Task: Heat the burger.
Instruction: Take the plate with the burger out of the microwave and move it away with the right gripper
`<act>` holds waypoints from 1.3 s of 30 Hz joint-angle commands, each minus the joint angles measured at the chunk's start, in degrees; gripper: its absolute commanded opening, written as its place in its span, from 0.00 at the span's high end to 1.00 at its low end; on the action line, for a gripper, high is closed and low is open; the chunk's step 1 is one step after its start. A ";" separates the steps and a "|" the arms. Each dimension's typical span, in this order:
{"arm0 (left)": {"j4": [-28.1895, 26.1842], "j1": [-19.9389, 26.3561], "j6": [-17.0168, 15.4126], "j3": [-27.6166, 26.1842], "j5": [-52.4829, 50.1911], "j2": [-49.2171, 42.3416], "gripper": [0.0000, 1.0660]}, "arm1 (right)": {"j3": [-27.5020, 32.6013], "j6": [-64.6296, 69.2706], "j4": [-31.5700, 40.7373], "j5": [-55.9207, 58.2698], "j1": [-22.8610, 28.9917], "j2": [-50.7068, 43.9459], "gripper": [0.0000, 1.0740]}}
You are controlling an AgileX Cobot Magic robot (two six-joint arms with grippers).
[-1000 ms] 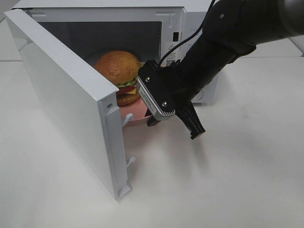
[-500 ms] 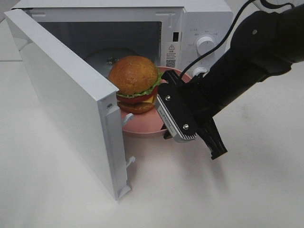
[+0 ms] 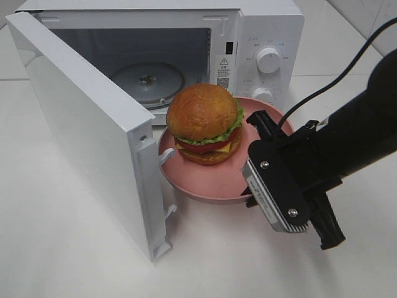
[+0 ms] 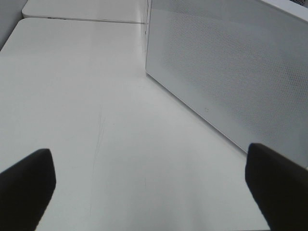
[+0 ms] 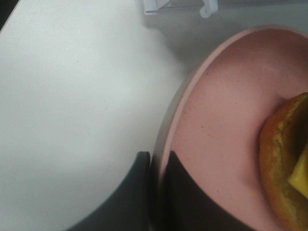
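Observation:
The burger (image 3: 203,123), with a glossy orange-brown bun, lettuce, tomato and cheese, stands on a pink round plate (image 3: 186,183) just outside the open microwave (image 3: 260,25). My right gripper (image 3: 253,200) is shut on the plate's near right rim. In the right wrist view its fingers (image 5: 180,197) pinch the pink rim (image 5: 178,115), with the burger's edge (image 5: 281,159) beside them. My left gripper (image 4: 154,187) is open and empty over bare table beside the microwave's perforated side wall (image 4: 231,72). It does not show in the exterior high view.
The microwave door (image 3: 80,124) stands wide open to the left, its latch hooks close to the plate's left rim. The glass turntable (image 3: 147,79) inside is bare. Two knobs (image 3: 268,60) sit on the right panel. White table (image 3: 74,261) lies all around.
My right gripper has pulled the plate with the burger out of the microwave cavity, toward the front right. The turntable now shows bare. The door has not moved.

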 commanded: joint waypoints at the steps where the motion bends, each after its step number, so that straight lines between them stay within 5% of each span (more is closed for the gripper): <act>1: -0.34 0.00 -0.40 0.23 0.06 -1.09 0.06 | 3.84 1.32 1.03 -3.67 0.00 -5.96 1.00; 15: -0.34 0.00 -0.40 0.23 0.06 -1.09 0.06 | 17.42 14.73 -4.24 -4.58 0.00 -25.95 1.00; 29: -0.34 0.00 -0.40 0.23 0.06 -1.09 0.06 | 21.83 62.45 -37.59 9.51 0.00 -46.75 1.00; 39: -0.34 0.00 -0.40 0.23 0.06 -1.09 0.06 | 21.83 93.05 -49.73 15.53 0.00 -50.02 1.00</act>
